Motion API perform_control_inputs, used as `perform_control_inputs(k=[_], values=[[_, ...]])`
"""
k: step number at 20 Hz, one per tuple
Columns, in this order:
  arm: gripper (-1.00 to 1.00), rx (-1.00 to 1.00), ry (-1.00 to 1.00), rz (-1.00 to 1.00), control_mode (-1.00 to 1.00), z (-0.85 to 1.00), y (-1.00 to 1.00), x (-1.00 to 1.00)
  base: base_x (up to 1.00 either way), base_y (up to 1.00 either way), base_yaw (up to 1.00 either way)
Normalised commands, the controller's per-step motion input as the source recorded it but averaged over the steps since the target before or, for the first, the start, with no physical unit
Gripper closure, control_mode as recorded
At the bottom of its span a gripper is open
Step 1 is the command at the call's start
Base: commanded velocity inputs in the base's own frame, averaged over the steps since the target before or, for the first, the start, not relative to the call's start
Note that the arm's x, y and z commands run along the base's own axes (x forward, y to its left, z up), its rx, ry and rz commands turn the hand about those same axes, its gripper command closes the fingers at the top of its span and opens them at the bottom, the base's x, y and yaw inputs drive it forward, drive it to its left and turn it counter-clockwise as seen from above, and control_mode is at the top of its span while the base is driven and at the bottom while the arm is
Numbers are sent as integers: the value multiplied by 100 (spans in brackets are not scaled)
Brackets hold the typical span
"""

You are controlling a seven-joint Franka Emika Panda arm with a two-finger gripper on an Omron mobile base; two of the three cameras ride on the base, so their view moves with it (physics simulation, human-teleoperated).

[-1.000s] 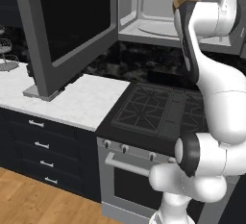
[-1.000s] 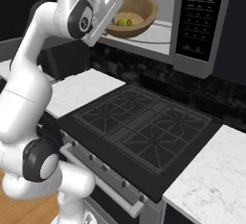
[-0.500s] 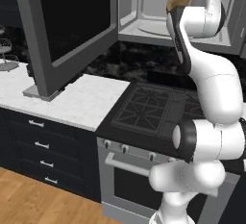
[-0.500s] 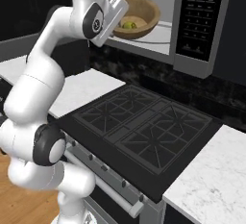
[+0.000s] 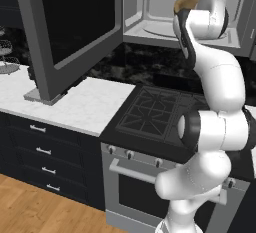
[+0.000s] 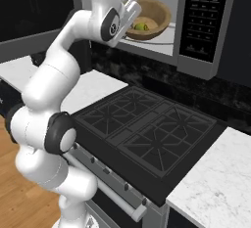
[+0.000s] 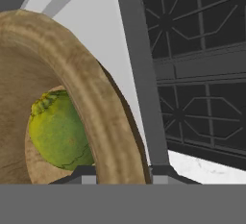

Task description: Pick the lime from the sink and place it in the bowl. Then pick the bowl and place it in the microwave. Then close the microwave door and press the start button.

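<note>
Grey microwave stands open, its pale cavity directly ahead of the fingers. The microwave door, grey-framed with dark glass, hangs swung out well to the left of the fingers, above the white marble tabletop. A black gas stove lies below the fingers.

The bowl, light-brown wood with visible grain, is held tilted inside the cavity just above the pale floor. In the hand view its rim runs between the two finger tips, one tip inside the bowl and one outside; the fingers are closed on that rim.

The lime, yellow-green, rests inside the bowl, just beyond the inner finger tip. It also shows in the right base view.
</note>
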Motion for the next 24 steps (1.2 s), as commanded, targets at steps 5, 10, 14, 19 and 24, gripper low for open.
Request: perform_control_inputs(k=[5, 10, 14, 19, 24], values=[[100, 0, 0, 0, -100, -3, -3, 43, 0, 0, 0], [100, 0, 0, 0, -100, -23, 0, 28, 0, 0, 0], [-100, -1, 0, 0, -100, -25, 0, 34, 0, 0, 0], [-100, 0, -10, 1, -100, -2, 0, 21, 0, 0, 0], [-100, 0, -34, 0, -100, -10, 0, 15, 0, 0, 0]])
